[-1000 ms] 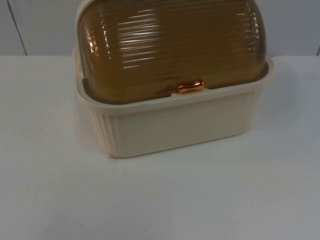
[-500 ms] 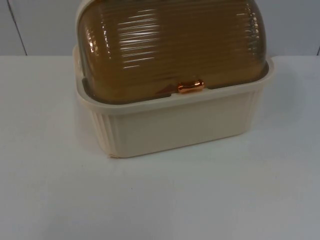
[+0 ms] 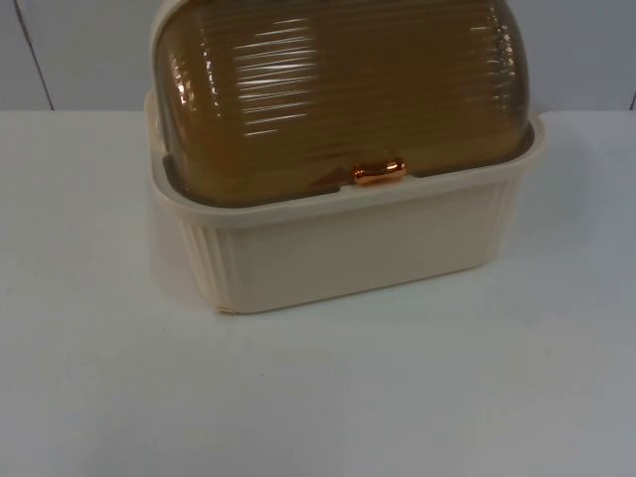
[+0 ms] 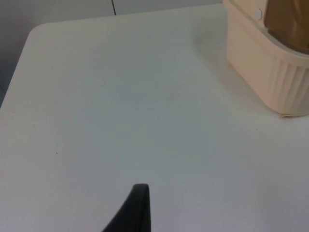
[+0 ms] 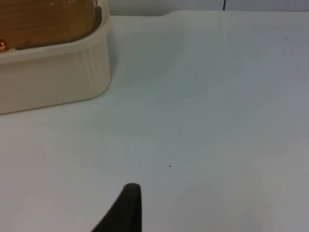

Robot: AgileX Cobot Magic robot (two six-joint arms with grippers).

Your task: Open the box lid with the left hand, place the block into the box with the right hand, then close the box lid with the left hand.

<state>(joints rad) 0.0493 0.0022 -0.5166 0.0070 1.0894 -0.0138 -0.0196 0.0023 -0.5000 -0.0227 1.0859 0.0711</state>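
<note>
A cream ribbed box (image 3: pixel 348 253) stands at the back middle of the table in the top view. Its amber ribbed dome lid (image 3: pixel 338 89) is down on the rim, with a copper handle (image 3: pixel 381 172) at its front edge. My left gripper (image 4: pixel 137 208) hangs over bare table well to the left of the box's corner (image 4: pixel 270 72). Over on the other side, my right gripper (image 5: pixel 126 208) hovers above the table, apart from the box (image 5: pixel 53 77) and its lid (image 5: pixel 46 19). Neither gripper touches anything.
The white table (image 3: pixel 318 397) spreads in front of the box and to both sides. A grey partition wall (image 3: pixel 79 50) closes the far edge. The table's rounded left corner (image 4: pixel 36 31) lies beyond the left gripper.
</note>
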